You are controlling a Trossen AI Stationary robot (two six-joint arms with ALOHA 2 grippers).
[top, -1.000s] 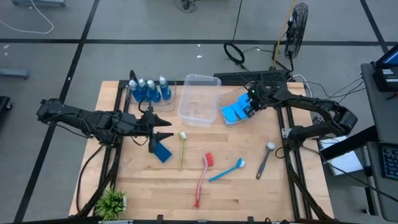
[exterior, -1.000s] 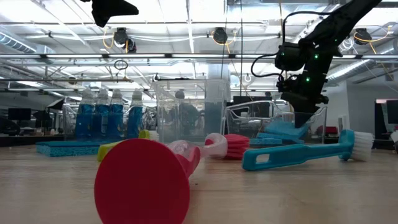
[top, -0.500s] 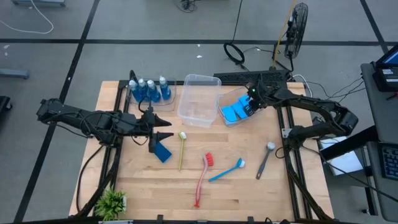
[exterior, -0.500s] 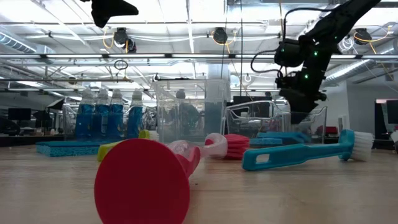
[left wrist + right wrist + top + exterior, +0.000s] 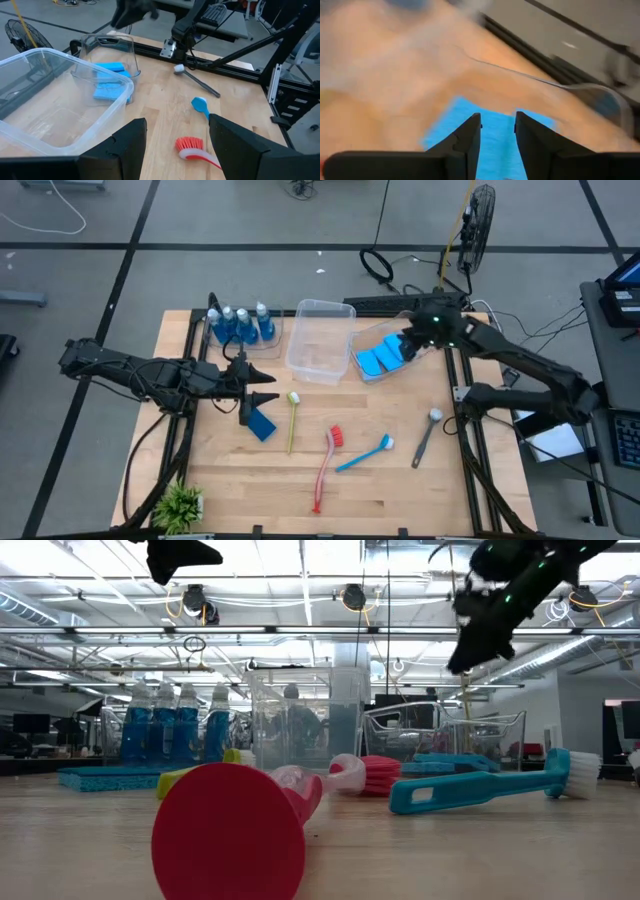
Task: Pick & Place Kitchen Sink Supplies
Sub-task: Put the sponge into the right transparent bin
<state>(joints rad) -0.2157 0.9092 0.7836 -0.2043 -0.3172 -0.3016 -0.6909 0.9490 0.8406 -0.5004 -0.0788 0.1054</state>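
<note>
Three blue sponges [image 5: 379, 360] binned in small tub [image 5: 372, 376]; one sponge [image 5: 261, 423], four brushes loose. Right gripper [image 5: 408, 350] parted, empty; left gripper [image 5: 268, 392] parted, empty.

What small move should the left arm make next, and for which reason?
Probably lower the left pincer onto the loose blue sponge. Its jaws are open and empty, and the sponge lies on the table just beside it, while other sponges already sit in the small tub.
</note>
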